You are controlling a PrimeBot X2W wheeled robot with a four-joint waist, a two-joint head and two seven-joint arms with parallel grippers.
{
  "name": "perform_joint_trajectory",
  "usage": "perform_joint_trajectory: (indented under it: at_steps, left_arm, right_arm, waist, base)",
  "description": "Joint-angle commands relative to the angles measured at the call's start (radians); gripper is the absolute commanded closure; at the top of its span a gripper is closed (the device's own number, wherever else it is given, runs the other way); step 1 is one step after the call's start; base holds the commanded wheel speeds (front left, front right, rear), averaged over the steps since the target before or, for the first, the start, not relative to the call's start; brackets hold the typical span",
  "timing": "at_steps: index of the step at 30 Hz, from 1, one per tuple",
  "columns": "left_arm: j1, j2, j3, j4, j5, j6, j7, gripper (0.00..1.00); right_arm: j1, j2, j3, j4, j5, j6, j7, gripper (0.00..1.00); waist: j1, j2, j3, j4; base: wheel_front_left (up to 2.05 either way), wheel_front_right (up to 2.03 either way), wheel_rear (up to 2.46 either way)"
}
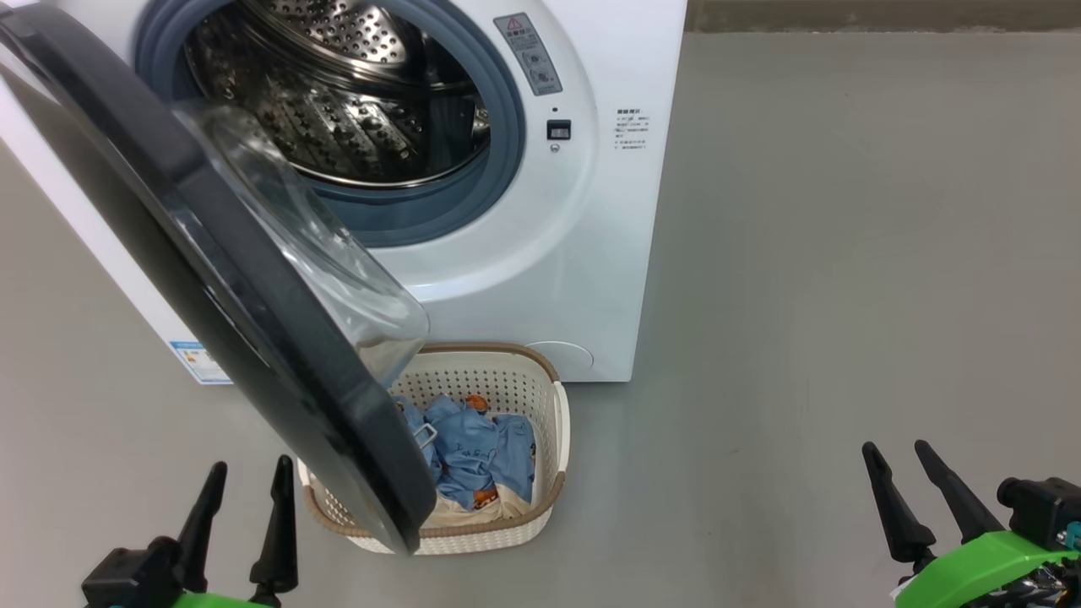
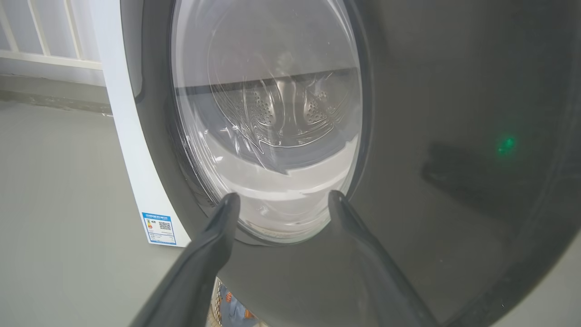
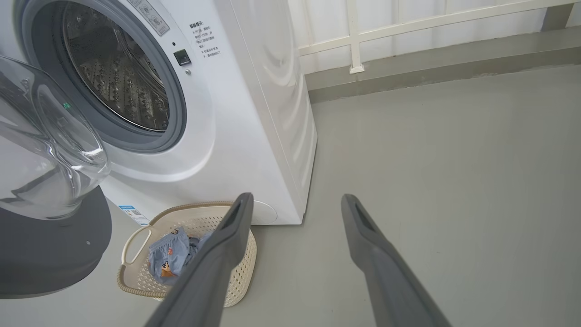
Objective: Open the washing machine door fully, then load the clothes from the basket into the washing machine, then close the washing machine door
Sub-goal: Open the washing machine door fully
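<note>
Holding left gripper (image 1: 253,463) and right gripper (image 1: 893,445) low in front of the washing machine (image 1: 608,253), jaws spread wide, gripping nothing. Seeing washing machine door (image 1: 245,329) hanging open over basket (image 1: 507,380) of clothes (image 1: 477,456).

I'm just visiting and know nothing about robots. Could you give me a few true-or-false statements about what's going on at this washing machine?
1. The washing machine door is swung open. True.
2. The drum holds a load of laundry. False: the drum looks empty, and the clothes lie in the basket.
3. The basket stands on the floor just in front of the washing machine. True.
4. The right gripper is clamped on a garment. False: the right gripper is open and holds nothing.
5. The left gripper is open, and its fingers point toward the door's outer face. True.
</note>
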Motion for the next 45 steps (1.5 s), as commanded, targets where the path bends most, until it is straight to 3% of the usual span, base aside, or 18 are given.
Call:
perform_joint_trajectory:
  at_steps: [1, 5, 6, 7, 12, 17, 21, 25, 34, 39, 45]
  left_arm:
    - [-0.032, 0.013, 0.038, -0.018, 0.003, -0.002, -0.006, 0.0]
    - [-0.032, 0.005, 0.055, -0.008, 0.007, -0.002, -0.006, 0.0]
    - [-0.034, 0.002, 0.063, -0.007, 0.004, -0.002, -0.006, 0.67]
    - [-0.037, 0.0, 0.075, -0.009, 0.003, -0.002, -0.006, 1.0]
    - [-0.067, -0.028, 0.183, -0.098, -0.004, -0.002, -0.006, 1.0]
    - [-0.104, -0.052, 0.242, -0.29, 0.033, -0.002, -0.006, 1.0]
    - [-0.12, -0.061, 0.174, -0.468, 0.078, -0.002, -0.006, 1.0]
    - [-0.111, -0.063, 0.024, -0.552, 0.092, -0.002, -0.006, 1.0]
    - [-0.079, -0.064, -0.257, -0.404, 0.001, -0.001, 0.018, 1.0]
    - [-0.099, -0.064, -0.318, -0.269, -0.059, 0.014, 0.018, 1.0]
    - [-0.127, -0.064, -0.326, -0.151, -0.102, 0.04, 0.009, 1.0]
  right_arm:
    - [0.009, -0.018, 0.013, -0.018, -0.009, 0.002, -0.012, 0.0]
    - [0.021, -0.017, 0.009, -0.013, -0.016, 0.002, -0.012, 0.0]
    - [0.024, -0.016, 0.008, -0.012, -0.016, 0.002, -0.012, 0.0]
    - [0.027, -0.016, 0.007, -0.011, -0.017, 0.002, -0.012, 0.0]
    - [0.035, -0.017, 0.011, -0.006, -0.02, 0.002, -0.012, 0.0]
    - [0.034, -0.021, 0.011, -0.006, -0.023, 0.002, -0.012, 0.0]
    - [0.034, -0.026, 0.006, -0.008, -0.02, 0.002, -0.012, 0.0]
    - [0.031, -0.026, 0.002, -0.01, -0.021, 0.002, -0.012, 0.0]
    - [0.022, -0.027, 0.002, -0.016, -0.024, 0.002, -0.012, 0.0]
    - [0.02, -0.026, -0.003, -0.019, -0.028, 0.002, -0.012, 0.0]
    - [0.023, -0.025, -0.009, -0.024, -0.03, 0.002, -0.012, 0.0]
  waist:
    - [0.0, 0.0, -0.001, 0.002]
    - [0.0, 0.0, -0.006, 0.008]
    - [0.0, 0.0, -0.007, 0.01]
    - [0.0, 0.0, -0.009, 0.011]
    - [0.0, 0.0, -0.012, 0.015]
    - [0.0, 0.0, -0.007, 0.016]
    - [0.0, 0.0, -0.004, 0.015]
    - [0.0, 0.0, -0.001, 0.011]
    - [0.0, 0.0, 0.006, -0.001]
    - [0.0, 0.0, 0.007, -0.003]
    - [0.0, 0.0, 0.004, -0.005]
  base:
    - [0.0, 0.0, 0.0]
    - [0.0, 0.0, 0.0]
    - [0.0, 0.0, 0.0]
    - [0.0, 0.0, 0.0]
    - [0.0, 0.0, 0.0]
    - [0.0, 0.0, 0.0]
    - [0.0, 0.0, 0.0]
    - [0.0, 0.0, 0.0]
    - [0.0, 0.0, 0.0]
    - [0.0, 0.0, 0.0]
    - [0.0, 0.0, 0.0]
